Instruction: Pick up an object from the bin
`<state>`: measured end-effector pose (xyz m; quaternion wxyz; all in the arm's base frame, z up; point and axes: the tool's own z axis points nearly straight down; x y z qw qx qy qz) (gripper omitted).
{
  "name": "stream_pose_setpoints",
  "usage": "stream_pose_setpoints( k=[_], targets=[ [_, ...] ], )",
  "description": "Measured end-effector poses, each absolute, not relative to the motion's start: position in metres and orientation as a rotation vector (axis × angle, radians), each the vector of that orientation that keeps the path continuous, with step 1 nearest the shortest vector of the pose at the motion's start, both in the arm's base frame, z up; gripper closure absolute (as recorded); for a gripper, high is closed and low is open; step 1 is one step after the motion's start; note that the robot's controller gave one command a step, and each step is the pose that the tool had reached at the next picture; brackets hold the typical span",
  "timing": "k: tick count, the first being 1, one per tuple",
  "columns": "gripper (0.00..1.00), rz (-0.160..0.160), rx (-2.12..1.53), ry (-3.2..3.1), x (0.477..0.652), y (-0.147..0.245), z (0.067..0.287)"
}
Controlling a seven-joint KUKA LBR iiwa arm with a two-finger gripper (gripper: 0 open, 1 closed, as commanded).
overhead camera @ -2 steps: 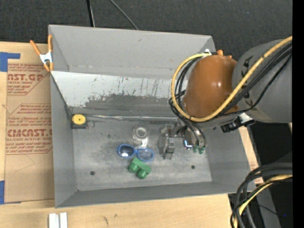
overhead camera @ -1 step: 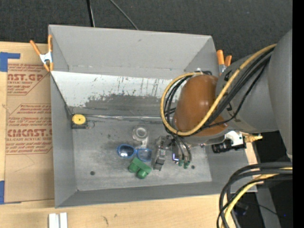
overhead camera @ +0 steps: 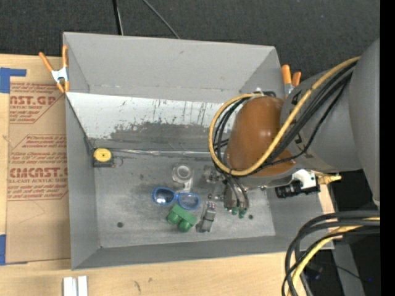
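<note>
My gripper (overhead camera: 225, 197) hangs low over the bin's front right floor, under the arm's orange cover. Just left of it lie a pair of blue glasses (overhead camera: 175, 197) and a green plastic block (overhead camera: 180, 217). A small grey piece (overhead camera: 205, 222) sits right beside the green block, below the gripper's left side; whether it is loose I cannot tell. A clear little cup (overhead camera: 182, 173) stands a bit further back, to the gripper's left.
A yellow round tape measure (overhead camera: 102, 156) rests at the far left against the sloping back wall. The bin's walls slope inward. The arm and its cables cover the right end of the bin.
</note>
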<state>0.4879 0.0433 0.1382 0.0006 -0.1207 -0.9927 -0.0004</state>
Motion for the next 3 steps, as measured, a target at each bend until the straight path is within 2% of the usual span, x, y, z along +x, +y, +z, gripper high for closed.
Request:
stream_pose_setpoints(
  k=[1,2,3],
  targets=[
    [0.00,0.002,-0.304,-3.122,0.488,0.046,0.094],
    [1.00,0.000,-0.305,-3.125,0.488,0.046,0.097],
    [1.00,-0.003,-0.358,-3.129,0.482,0.034,0.228]
  ],
)
